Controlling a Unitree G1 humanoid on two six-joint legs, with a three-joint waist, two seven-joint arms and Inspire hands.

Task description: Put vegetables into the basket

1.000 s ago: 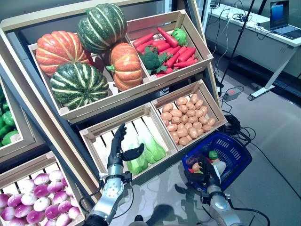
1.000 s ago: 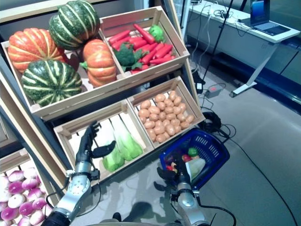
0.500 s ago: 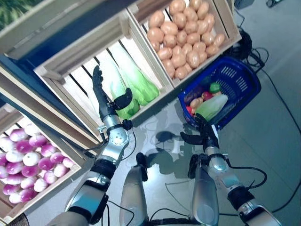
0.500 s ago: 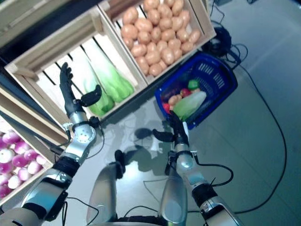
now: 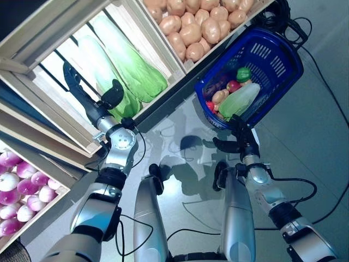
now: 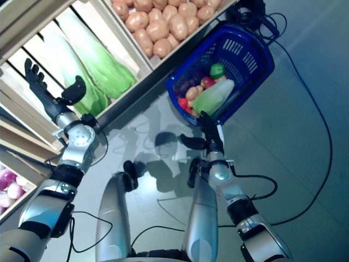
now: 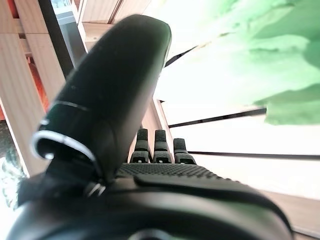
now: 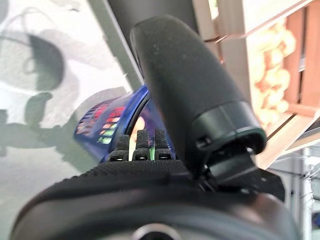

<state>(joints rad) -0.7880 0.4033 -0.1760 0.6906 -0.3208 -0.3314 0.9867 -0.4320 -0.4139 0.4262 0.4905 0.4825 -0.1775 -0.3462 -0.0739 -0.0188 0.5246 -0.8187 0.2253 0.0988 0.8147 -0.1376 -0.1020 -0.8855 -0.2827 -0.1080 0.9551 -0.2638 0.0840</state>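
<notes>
Basket right of crates, vegetables inside

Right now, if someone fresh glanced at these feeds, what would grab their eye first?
Probably the blue basket on the floor, already holding a pale green cabbage and small vegetables, just beyond the open right hand. Next, the long green cabbages in the wooden crate, where the left hand reaches in open, holding nothing. Behind the basket sits a crate of potatoes.

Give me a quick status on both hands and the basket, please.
Left hand open at the cabbage crate. Right hand open, empty, beside the blue basket. Basket already holds vegetables. Nothing blocking.
</notes>
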